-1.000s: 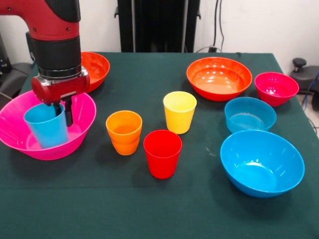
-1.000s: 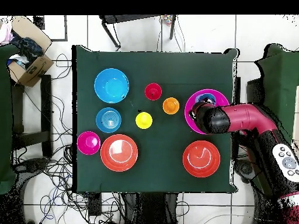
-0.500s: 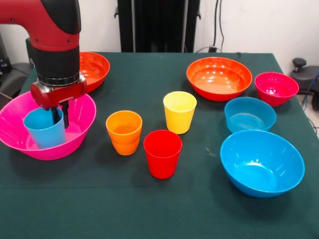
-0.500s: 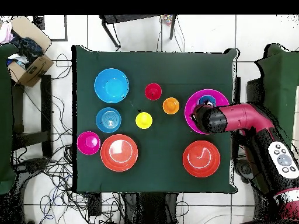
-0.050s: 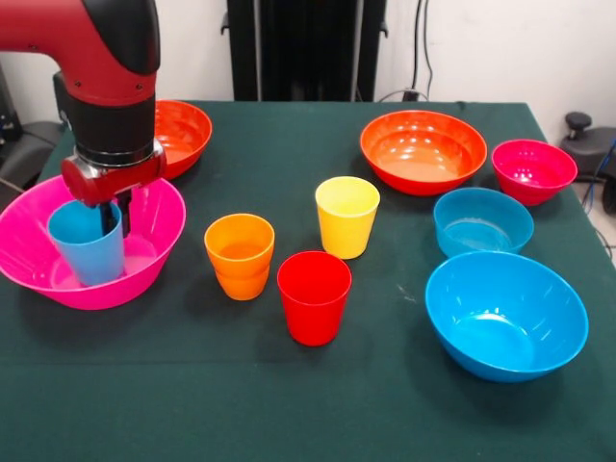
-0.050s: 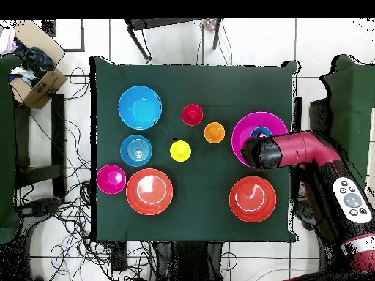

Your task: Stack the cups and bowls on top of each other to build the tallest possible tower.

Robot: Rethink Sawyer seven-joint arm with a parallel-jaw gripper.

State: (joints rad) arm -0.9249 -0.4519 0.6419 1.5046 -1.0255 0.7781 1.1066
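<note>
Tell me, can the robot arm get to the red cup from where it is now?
Probably yes. The red cup stands upright in the open, apart from the orange cup and yellow cup. But the end effector is at the light blue cup inside the pink bowl.

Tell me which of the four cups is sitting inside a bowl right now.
The light blue cup: it stands upright inside the pink bowl, at the gripper. The orange, yellow and red cups stand directly on the table.
</note>
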